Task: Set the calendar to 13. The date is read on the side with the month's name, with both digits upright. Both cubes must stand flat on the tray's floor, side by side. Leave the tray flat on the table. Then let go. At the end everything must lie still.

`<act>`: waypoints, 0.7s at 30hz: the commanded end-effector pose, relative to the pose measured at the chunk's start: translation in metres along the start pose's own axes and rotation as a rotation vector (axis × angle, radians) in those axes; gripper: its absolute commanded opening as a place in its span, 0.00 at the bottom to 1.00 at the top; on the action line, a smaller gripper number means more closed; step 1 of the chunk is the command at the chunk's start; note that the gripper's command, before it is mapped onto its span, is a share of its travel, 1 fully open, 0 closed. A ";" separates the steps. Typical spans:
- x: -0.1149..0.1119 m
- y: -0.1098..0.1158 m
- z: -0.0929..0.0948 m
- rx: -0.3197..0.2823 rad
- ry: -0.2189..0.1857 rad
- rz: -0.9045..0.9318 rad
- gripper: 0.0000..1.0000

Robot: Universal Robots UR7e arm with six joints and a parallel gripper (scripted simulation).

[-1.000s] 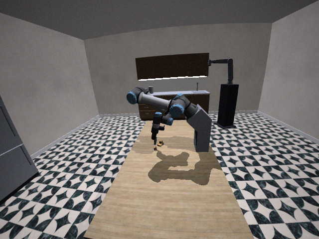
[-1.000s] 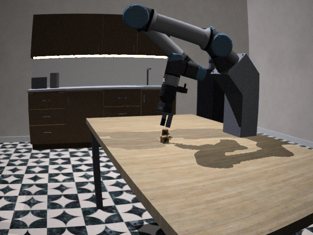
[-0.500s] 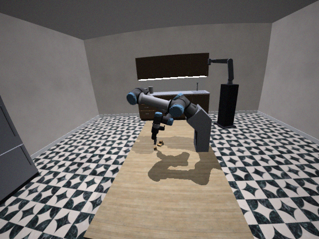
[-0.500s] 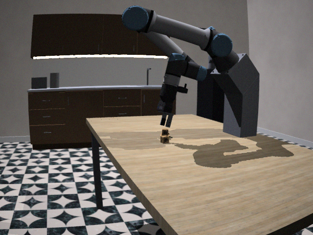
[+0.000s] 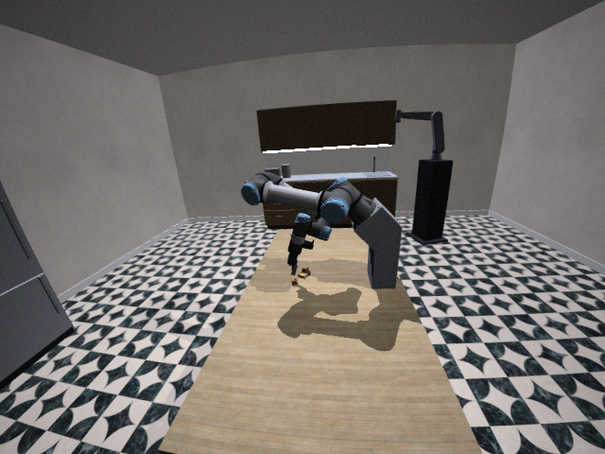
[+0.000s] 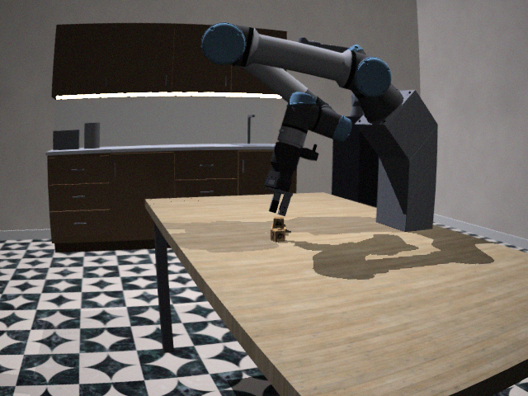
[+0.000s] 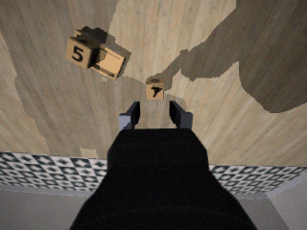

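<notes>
STEP: reaching for loose cube (image 7: pixel 154 89) on worktop (image 7: pixel 225 120) | PINCER (image 7: pixel 155 116): released, empty, just above it | TRAY (image 7: pixel 111 62): far left, holds 5-cube (image 7: pixel 78 53) | NEXT: descend squarely, straddle cube, clench.

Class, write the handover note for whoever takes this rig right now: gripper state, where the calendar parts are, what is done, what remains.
Gripper: open, empty, hovering above the table, lined up with the loose cube.
Loose cube: on the table outside the tray, a 7 facing the wrist camera.
Other cube: shows a 5, resting at the tray; whether it sits flat inside cannot be told.
Done: nothing toward 13 yet.
Left: grasp each cube, turn to 1 and 3, stand both flat side by side in the tray, release.
</notes>
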State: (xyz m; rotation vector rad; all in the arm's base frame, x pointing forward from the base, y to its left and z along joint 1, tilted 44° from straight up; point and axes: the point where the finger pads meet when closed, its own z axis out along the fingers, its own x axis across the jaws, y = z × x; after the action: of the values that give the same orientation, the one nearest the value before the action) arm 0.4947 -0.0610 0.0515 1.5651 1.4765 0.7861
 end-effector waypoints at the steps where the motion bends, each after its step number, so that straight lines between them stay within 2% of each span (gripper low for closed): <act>1: -0.001 0.000 0.001 -0.032 0.000 0.001 0.90; 14: 0.000 -0.001 0.000 -0.144 0.000 0.000 0.90; 21: 0.001 -0.002 -0.002 -0.176 0.001 -0.003 0.90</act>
State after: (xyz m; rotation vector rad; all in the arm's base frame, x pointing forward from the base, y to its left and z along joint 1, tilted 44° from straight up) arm 0.4939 -0.0614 0.0498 1.4544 1.3861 0.8755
